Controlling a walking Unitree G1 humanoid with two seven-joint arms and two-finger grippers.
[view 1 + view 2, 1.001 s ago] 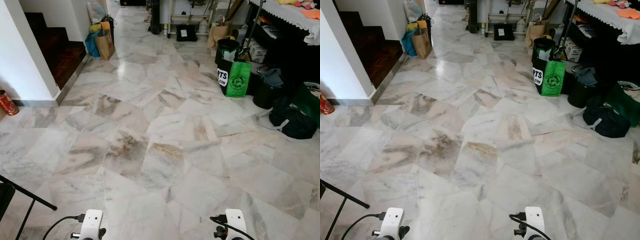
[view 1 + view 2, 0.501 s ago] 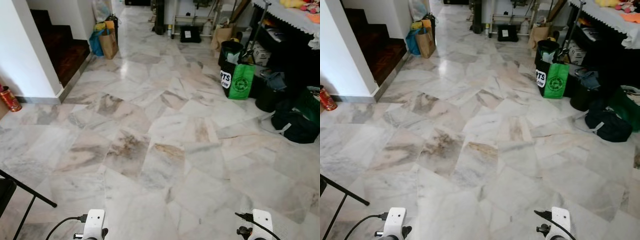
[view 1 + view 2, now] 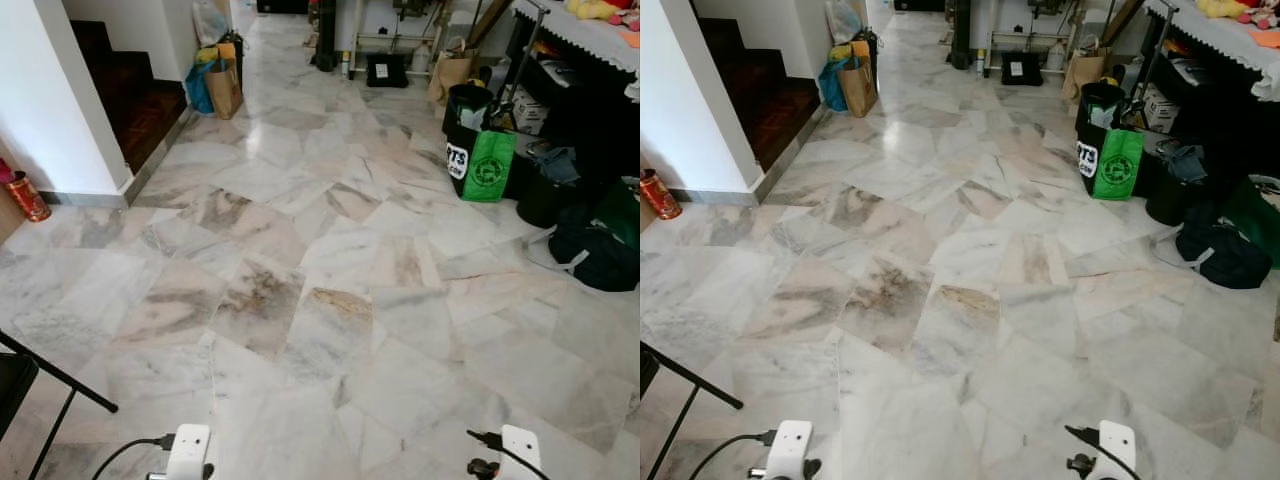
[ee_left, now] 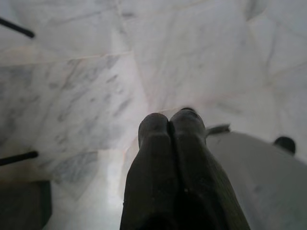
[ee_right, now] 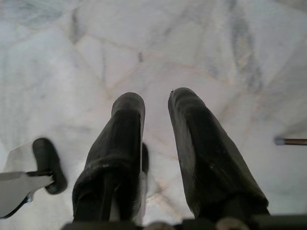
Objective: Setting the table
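Both arms hang low over a marble floor (image 3: 320, 270), their white wrists at the bottom edge of the eye views. My left gripper (image 4: 168, 117) points down at the tiles with its two black fingers pressed together and nothing between them. My right gripper (image 5: 156, 103) hangs over the floor too, its fingers (image 5: 124, 124) a small gap apart and empty. A table with a white lace cloth (image 3: 590, 30) stands at the far right; toys lie on it. No tableware can be made out.
Dark stairs (image 3: 130, 90) beside a white wall (image 3: 50, 110) on the left. Paper bags (image 3: 222, 88) at the far left. A green bag (image 3: 488, 165), black bin (image 3: 468, 105) and dark bags (image 3: 595, 255) crowd the right. A black stand leg (image 3: 60, 375) near left. A red can (image 3: 25, 195).
The camera has shifted: the scene slid slightly right and down. The right wrist has moved outward to the right along the bottom edge.
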